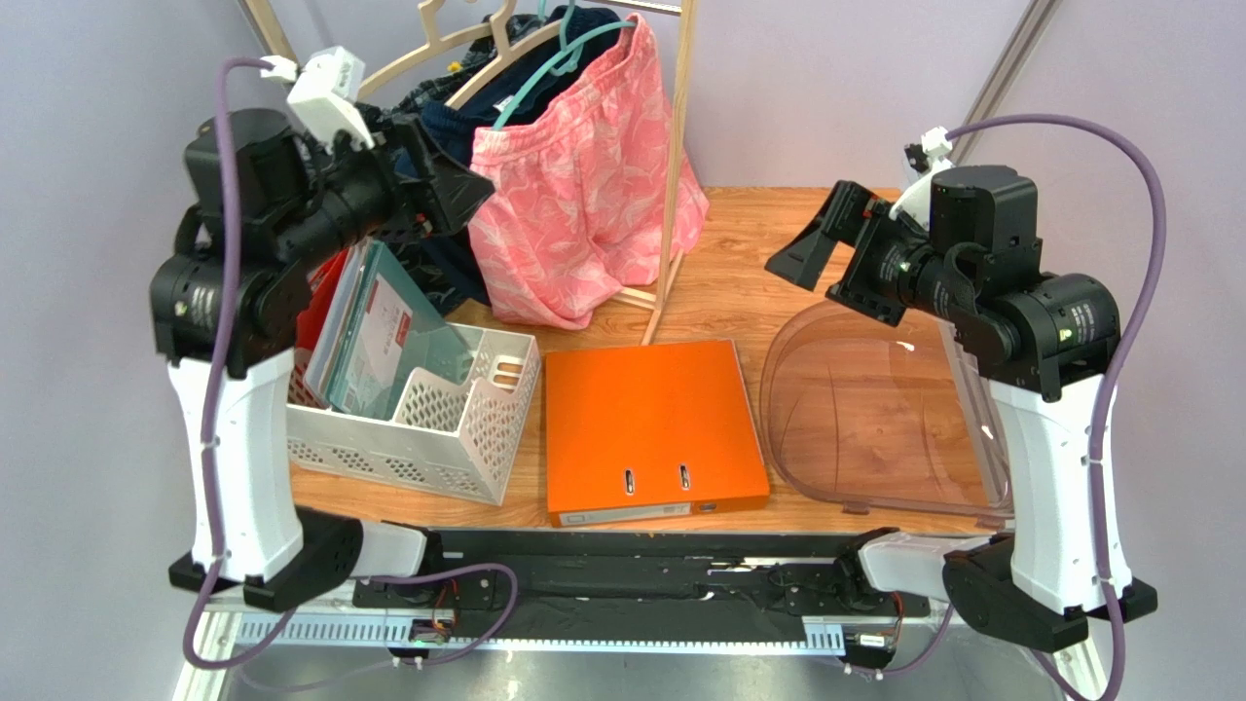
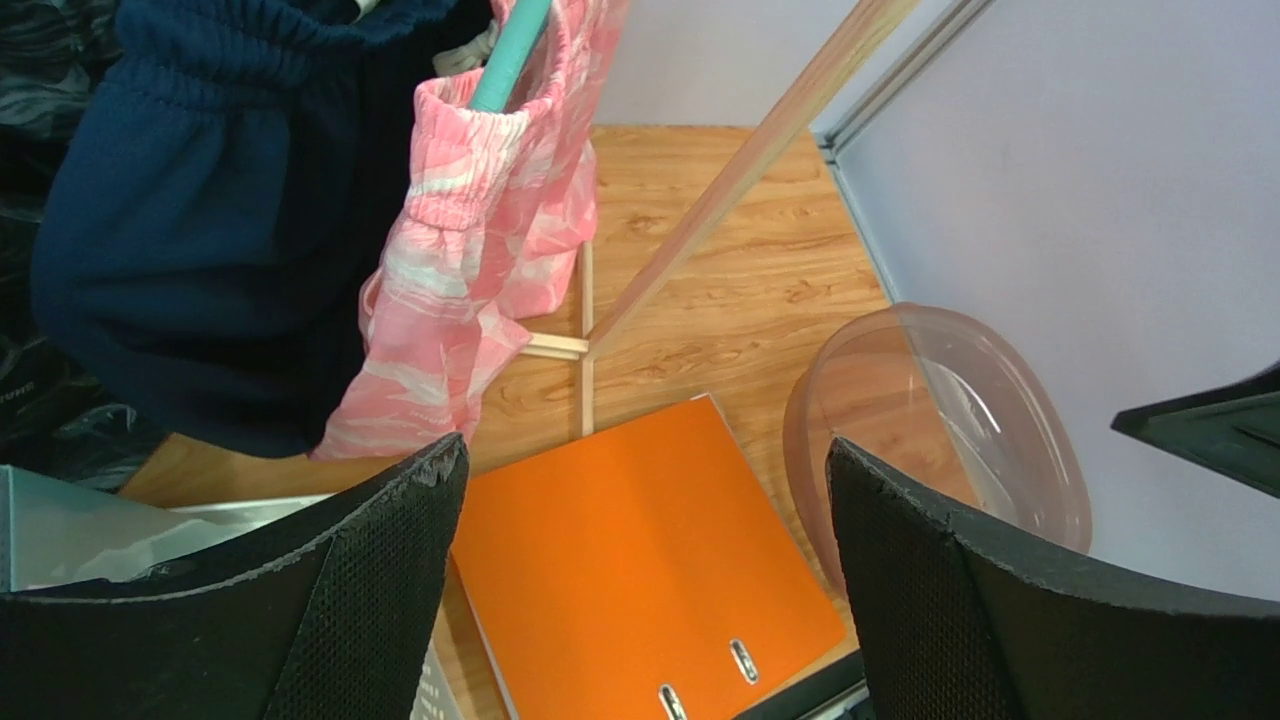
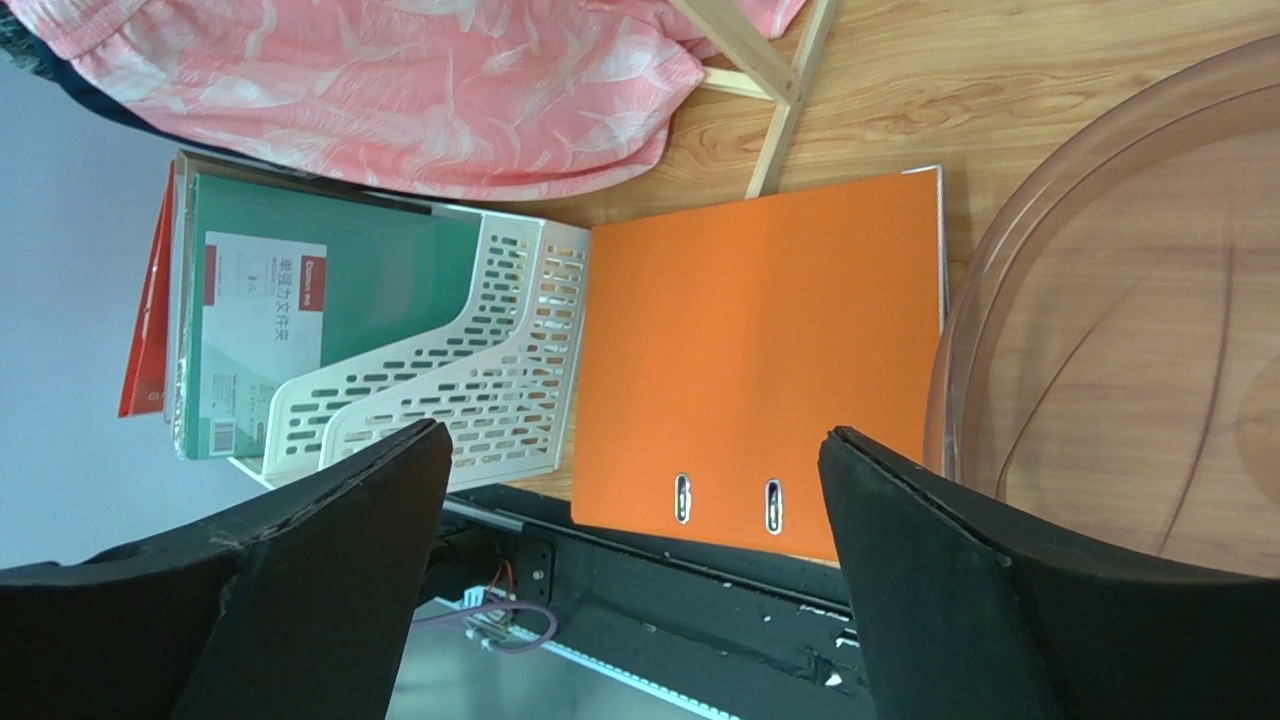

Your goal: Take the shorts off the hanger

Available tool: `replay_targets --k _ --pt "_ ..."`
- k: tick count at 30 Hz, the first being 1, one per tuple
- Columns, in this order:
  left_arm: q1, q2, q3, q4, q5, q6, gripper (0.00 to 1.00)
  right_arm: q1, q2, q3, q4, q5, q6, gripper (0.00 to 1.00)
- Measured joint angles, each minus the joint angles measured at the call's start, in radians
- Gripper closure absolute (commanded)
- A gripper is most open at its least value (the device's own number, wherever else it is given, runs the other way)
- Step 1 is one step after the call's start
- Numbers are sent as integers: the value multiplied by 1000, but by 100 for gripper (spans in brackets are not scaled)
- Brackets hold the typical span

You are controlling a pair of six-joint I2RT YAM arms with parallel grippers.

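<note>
— Our left gripper (image 2: 639, 465) is raised over the left side of the counter (image 1: 731, 219). Its fingers are spread wide, with nothing between them.

— And our right gripper (image 3: 631, 443)?

— Spread and empty too. We hold it up by the right edge, above the clear plastic tub (image 1: 878, 424).

— What lies closest to us?

— The orange binder (image 1: 651, 424) lies flat at the middle of the near edge, its spine toward us. Just beside it, toward the near left corner, stands the white file tray (image 1: 424, 424). It holds the green folders (image 1: 388, 329), with a red folder (image 3: 143, 315) behind them. The tub fills the near right corner, and we cannot tell whether it touches the binder.

— And farther back?

— The wooden rack (image 1: 673, 175) stands toward the far edge, left of the middle. The shorts (image 1: 578, 190) hang from it on the hanger (image 1: 563, 66), whose teal arm runs into the gathered waistband. The pink legs drop low behind the binder. We cannot tell whether the hem reaches the wood.

— Anything beside them?

— The navy shorts (image 2: 211, 225) hang against their left side, and the pale wooden hangers (image 1: 454, 29) sit at the top of the rack. Our left gripper points at the pink waistband from the left, near it but apart.
</note>
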Motion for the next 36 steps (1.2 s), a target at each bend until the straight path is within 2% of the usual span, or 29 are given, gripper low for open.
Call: replay_targets --k 6,12,15,19,26,29,36 --pt "0 45 8 6 1 2 8 -26 -11 2 4 14 2 0" --pt "2 112 111 7 0 55 7 -40 -218 -206 32 -66 5 0" --pt "13 163 163 11 0 74 9 -40 -253 -167 25 -67 -8 2" --pt "31 216 165 12 -10 76 11 -40 -203 -63 19 -69 -34 0" --pt "35 303 123 84 -6 73 17 -40 -86 -53 5 -83 -65 0" --pt "35 318 89 117 -10 77 19 -40 -86 -52 4 -85 -80 0" --pt "35 363 72 155 -15 86 33 -40 -149 -28 5 -101 -115 0"
